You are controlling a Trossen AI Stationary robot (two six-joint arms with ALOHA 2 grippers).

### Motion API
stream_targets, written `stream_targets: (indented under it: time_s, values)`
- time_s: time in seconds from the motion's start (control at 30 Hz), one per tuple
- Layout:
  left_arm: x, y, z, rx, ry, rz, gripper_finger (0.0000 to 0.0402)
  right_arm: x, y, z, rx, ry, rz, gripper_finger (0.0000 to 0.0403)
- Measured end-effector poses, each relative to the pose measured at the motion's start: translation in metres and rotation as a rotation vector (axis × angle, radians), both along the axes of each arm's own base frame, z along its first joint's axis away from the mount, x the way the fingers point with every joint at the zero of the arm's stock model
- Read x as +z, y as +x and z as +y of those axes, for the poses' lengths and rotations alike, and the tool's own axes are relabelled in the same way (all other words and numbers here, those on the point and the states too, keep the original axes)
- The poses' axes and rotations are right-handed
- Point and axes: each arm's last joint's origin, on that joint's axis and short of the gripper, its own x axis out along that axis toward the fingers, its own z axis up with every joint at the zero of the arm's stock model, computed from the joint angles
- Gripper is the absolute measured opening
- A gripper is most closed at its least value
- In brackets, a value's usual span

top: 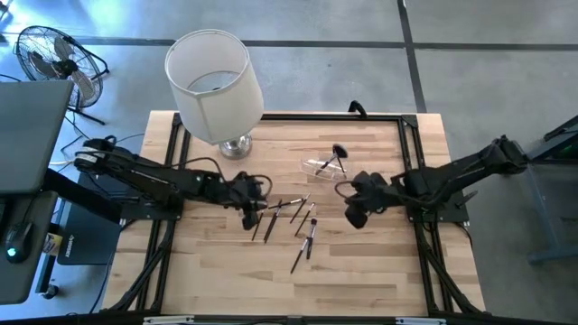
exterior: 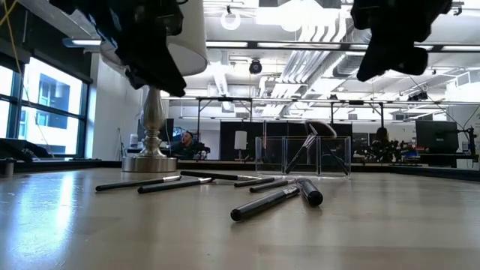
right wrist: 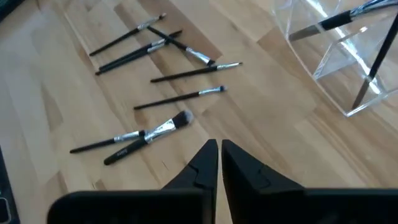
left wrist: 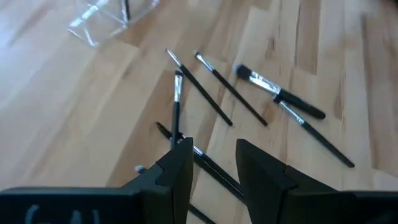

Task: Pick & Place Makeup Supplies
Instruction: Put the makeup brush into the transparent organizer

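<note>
Several thin makeup brushes lie loose on the wooden table's middle, seen close in the right wrist view. One of them has a fluffy head. A clear plastic holder stands behind them with dark brushes leaning inside it. My left gripper hovers open above the left end of the scattered brushes, well clear of the table in the low view. My right gripper hangs shut and empty to the right of the brushes, in front of the holder.
A lamp with a white shade stands on its metal base at the far left of the table. A fan sits on the floor beyond the left edge. Bare wood stretches toward the near edge.
</note>
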Motion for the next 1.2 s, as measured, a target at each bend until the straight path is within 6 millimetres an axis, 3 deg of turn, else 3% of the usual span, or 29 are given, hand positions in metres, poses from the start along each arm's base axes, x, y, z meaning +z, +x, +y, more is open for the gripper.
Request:
stream_targets:
  time_s: [0.17,0.5,0.8,1.0,1.2]
  values:
    - [-0.011,0.019,-0.009,-0.016,0.024,0.129,0.0120,-0.006,0.000,0.015,0.018,0.003,0.019,0.0002]
    - [-0.004,0.073,-0.016,-0.025,0.046,0.433,0.0120,-0.012,-0.002,0.029,0.048,-0.004,0.044,0.0002]
    - [-0.002,0.127,0.011,-0.083,-0.029,0.583,0.0120,-0.012,-0.005,0.035,0.069,-0.033,0.040,0.0002]
    - [-0.015,0.144,0.035,-0.042,-0.079,0.692,0.0120,-0.012,-0.007,0.038,0.075,-0.054,0.033,0.0001]
    - [-0.023,0.150,0.041,-0.052,-0.067,0.709,0.0120,-0.012,-0.009,0.040,0.077,-0.047,0.034,0.0003]
